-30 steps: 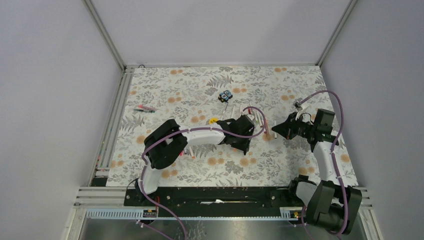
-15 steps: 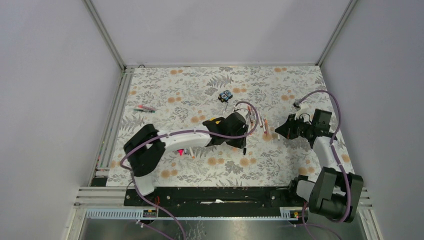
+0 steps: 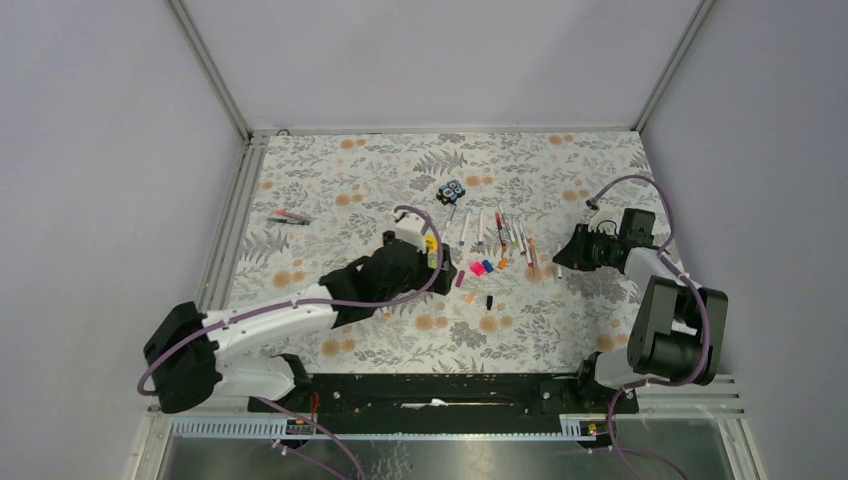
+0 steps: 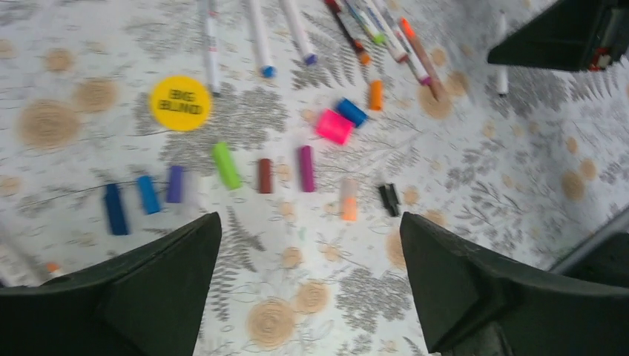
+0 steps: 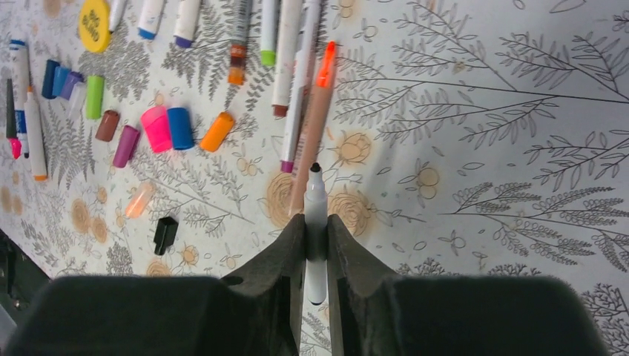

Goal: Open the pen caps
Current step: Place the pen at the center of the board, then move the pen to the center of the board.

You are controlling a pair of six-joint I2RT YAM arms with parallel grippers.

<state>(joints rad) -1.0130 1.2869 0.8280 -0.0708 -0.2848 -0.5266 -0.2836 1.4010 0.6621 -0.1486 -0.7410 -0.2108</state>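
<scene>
Several loose pen caps [image 4: 265, 176] in blue, purple, green, brown, pink and orange lie in a ragged row on the flowered cloth, with a black cap [image 4: 389, 199] at its right end. My left gripper [image 4: 310, 219] hangs over the left part of this row, open wide with nothing between its fingers. Uncapped pens [image 5: 285, 44] lie side by side beyond the caps. My right gripper [image 5: 316, 216] is shut on a white pen [image 5: 315, 200] with a bare black tip, low over the cloth, right of the pen row [image 3: 500, 232].
A flat yellow disc [image 4: 181, 103] lies beside the caps. A small black-and-blue block [image 3: 452, 190] sits farther back. Two more pens [image 3: 290, 217] lie near the left rail. An orange pen [image 5: 315, 119] lies just ahead of the held pen's tip.
My left arm drew back to the left and its jaws opened wide, uncovering the caps and the black cap. The right gripper shifted slightly back, still around the white pen.
</scene>
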